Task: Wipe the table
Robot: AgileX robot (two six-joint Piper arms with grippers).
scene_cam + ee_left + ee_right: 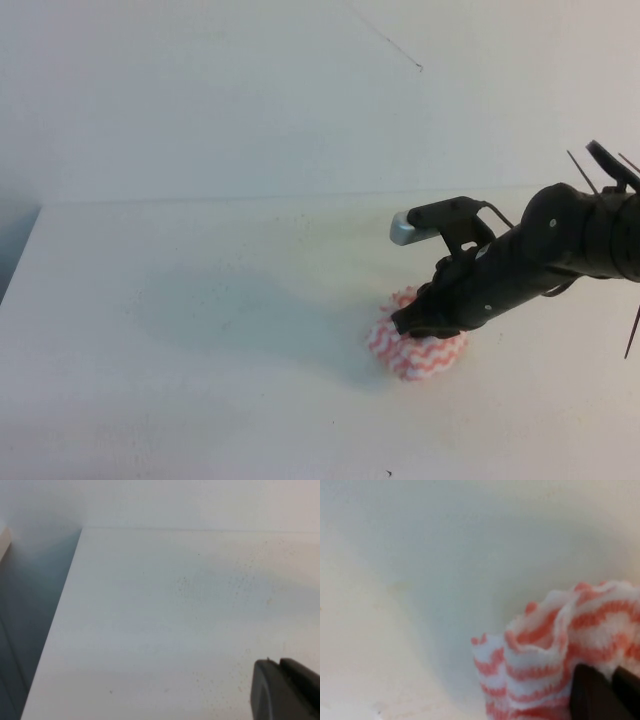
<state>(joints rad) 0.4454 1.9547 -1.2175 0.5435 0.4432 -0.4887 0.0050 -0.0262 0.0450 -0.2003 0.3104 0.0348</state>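
Where the right arm comes down onto the right half of the table (200, 330), a red-and-white striped cloth (415, 352) lies bunched in a small heap, directly under and around the tip of the right gripper (420, 322). Seen from the raised camera, the cloth spreads out just beyond the tip on the near and left sides, its ruffled edge resting on the tabletop. From the right wrist, the folds of the cloth (555, 650) rise right in front of the two dark fingers (590, 695), touching them.

Those fingers stand almost together, with only a thin slit between them, pinched on the cloth and pressing it down against the table. A black bracket with a silver-grey end (405, 229) sticks out above the arm, clear of the cloth.

Only a dark corner of the left gripper (285, 690) shows, in its own wrist camera, hanging above the table's left part; it touches nothing visible.

White and plain, the table bears fine dark specks (240, 580) in the left wrist view. Behind it stands a pale wall (250, 90), and a shadowed grey gap (15, 240) runs along the table's left edge.
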